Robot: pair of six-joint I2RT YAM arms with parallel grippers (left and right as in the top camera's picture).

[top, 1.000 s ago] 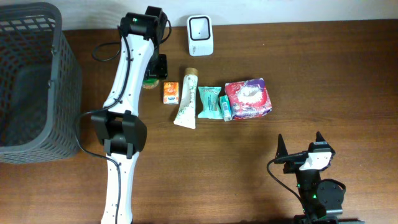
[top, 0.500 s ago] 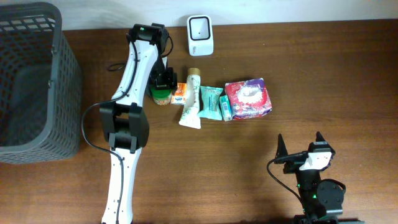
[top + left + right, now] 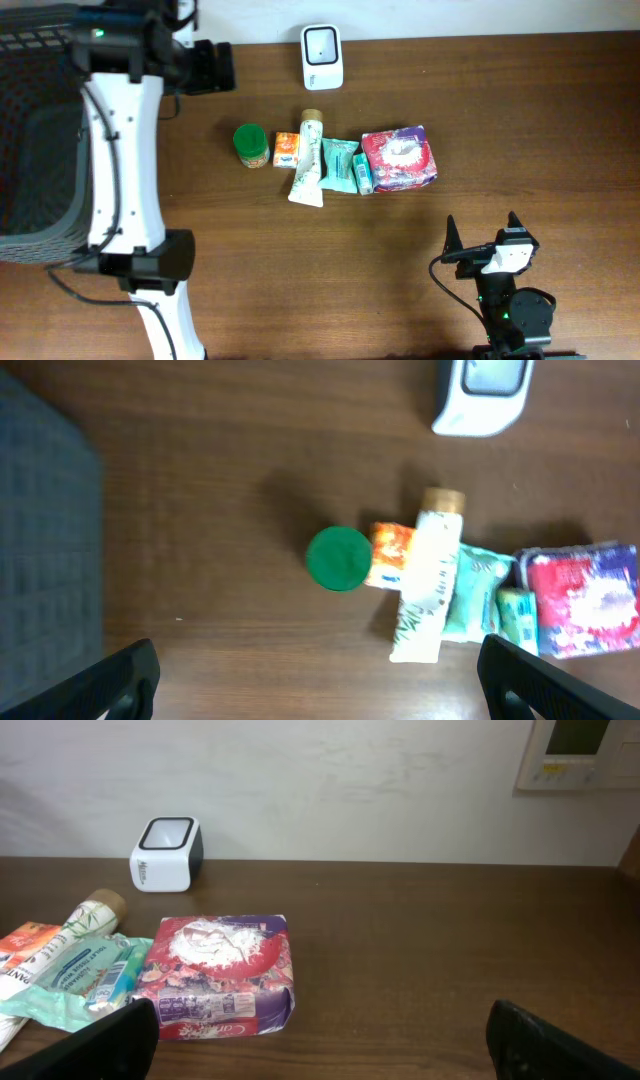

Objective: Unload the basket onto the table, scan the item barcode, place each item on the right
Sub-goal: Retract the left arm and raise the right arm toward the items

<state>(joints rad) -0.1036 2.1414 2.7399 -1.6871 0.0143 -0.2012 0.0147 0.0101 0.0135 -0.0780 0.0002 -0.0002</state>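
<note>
A white barcode scanner (image 3: 322,43) stands at the table's far edge. Below it lies a row of items: a green-lidded jar (image 3: 250,145), an orange box (image 3: 287,150), a white tube (image 3: 308,160), a teal packet (image 3: 338,165) and a red-and-purple pack (image 3: 400,158). My left gripper (image 3: 215,68) hangs open and empty, high at the back left, apart from the jar (image 3: 338,557). My right gripper (image 3: 490,242) rests open near the front edge. Its view looks over the pack (image 3: 225,975) towards the scanner (image 3: 167,841).
A dark mesh basket (image 3: 40,130) fills the left side of the table, under my left arm. A small teal box (image 3: 364,175) lies between the packet and the pack. A white wall rises behind the scanner.
My left gripper opened and let go of the green-lidded jar, then swung up and to the left. The jar now stands left of the orange box. The right arm has not moved.
</note>
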